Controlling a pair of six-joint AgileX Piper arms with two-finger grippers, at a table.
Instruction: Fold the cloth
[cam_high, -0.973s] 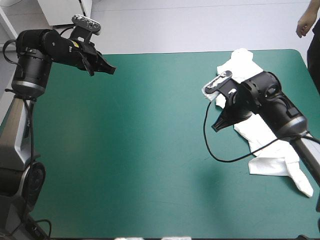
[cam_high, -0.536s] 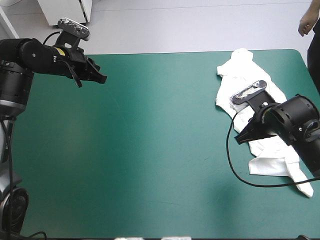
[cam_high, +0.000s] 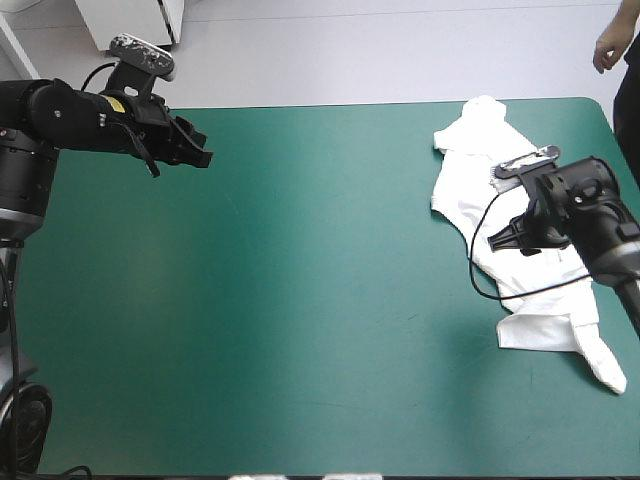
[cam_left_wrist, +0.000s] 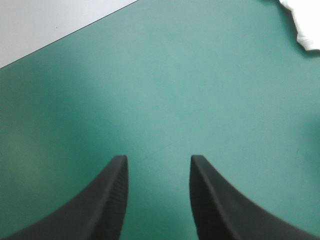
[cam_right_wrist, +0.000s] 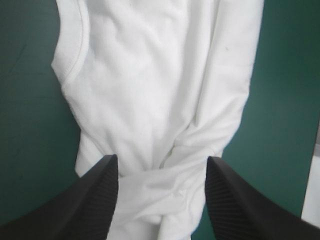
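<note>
Right gripper (cam_high: 503, 238), its two broad black curved fingers (cam_right_wrist: 95, 200) spread apart and holding nothing, is poised over the middle of the white short-sleeved fabric T-shirt (cam_high: 468, 170). In its wrist view rumpled white cloth fills the gap between the fingers, with a curved hemmed edge showing off to one side. The T-shirt lies crumpled in a long strip along the right side of the table under its teal-green cover (cam_high: 320, 300), running from near the far right corner toward the near right, where it ends in a folded flap and a narrow tail. Left gripper (cam_high: 198, 157) hangs above bare cover in the far left part of the table, well apart from the T-shirt, its fingers likewise parted with nothing between them.
</note>
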